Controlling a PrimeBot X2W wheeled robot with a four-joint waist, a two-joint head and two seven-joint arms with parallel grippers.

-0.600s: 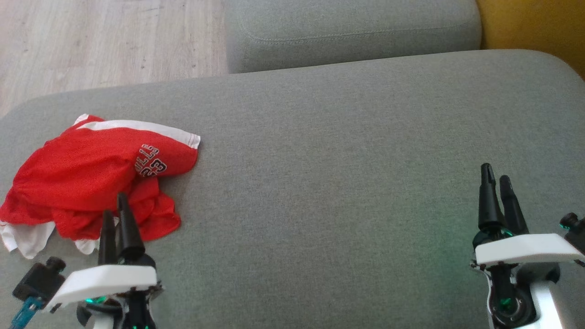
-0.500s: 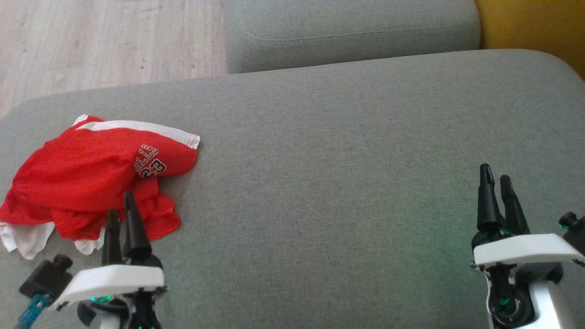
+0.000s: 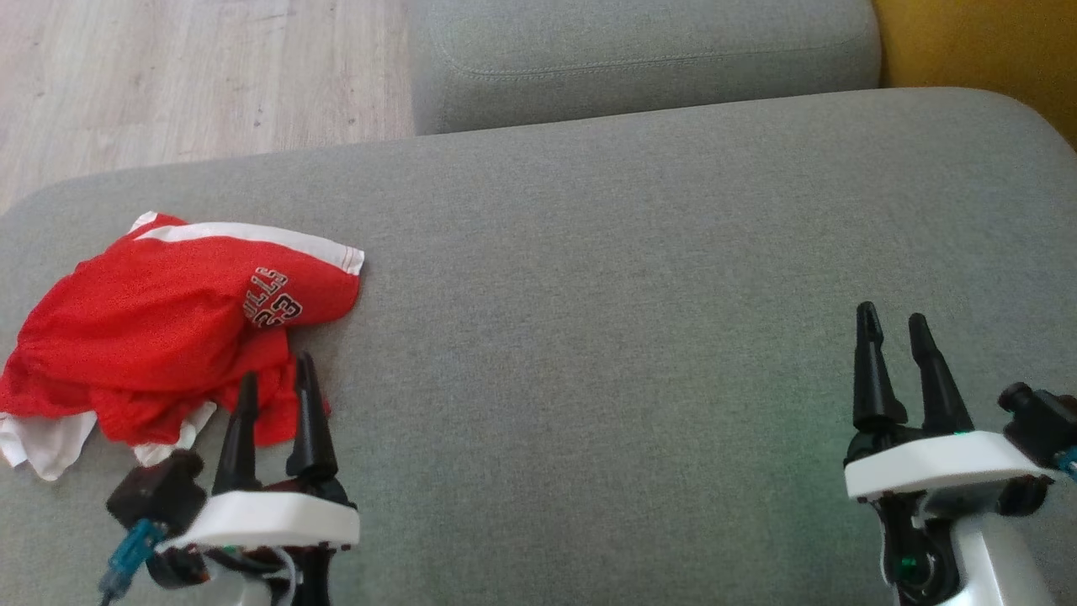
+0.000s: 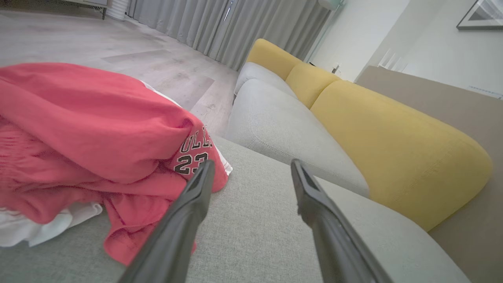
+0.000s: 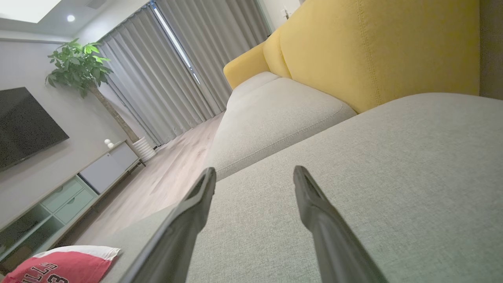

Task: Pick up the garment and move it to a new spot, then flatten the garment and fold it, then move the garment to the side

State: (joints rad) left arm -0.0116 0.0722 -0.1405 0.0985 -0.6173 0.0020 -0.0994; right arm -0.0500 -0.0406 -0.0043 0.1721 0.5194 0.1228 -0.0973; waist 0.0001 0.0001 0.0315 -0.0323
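Head view: the red garment (image 3: pixel 151 328) lies crumpled at the left end of the sofa cushion (image 3: pixel 589 295), its long axis running across. The left pincer (image 3: pixel 276 368), wide and empty, points at its near right edge. The right pincer (image 3: pixel 890 313), equally wide, stands well apart.

Left wrist view: the garment (image 4: pixel 98 129) sits ahead and left of the fingers.

Right wrist view: it shows far off, at the lower left (image 5: pixel 59 267).

A red mesh garment (image 3: pixel 143 328) with white trim lies crumpled in a loose heap at the left end of a grey cushion (image 3: pixel 631 295), folds piled over one another, white fabric poking out underneath, lettering and the number 23 showing on one fold
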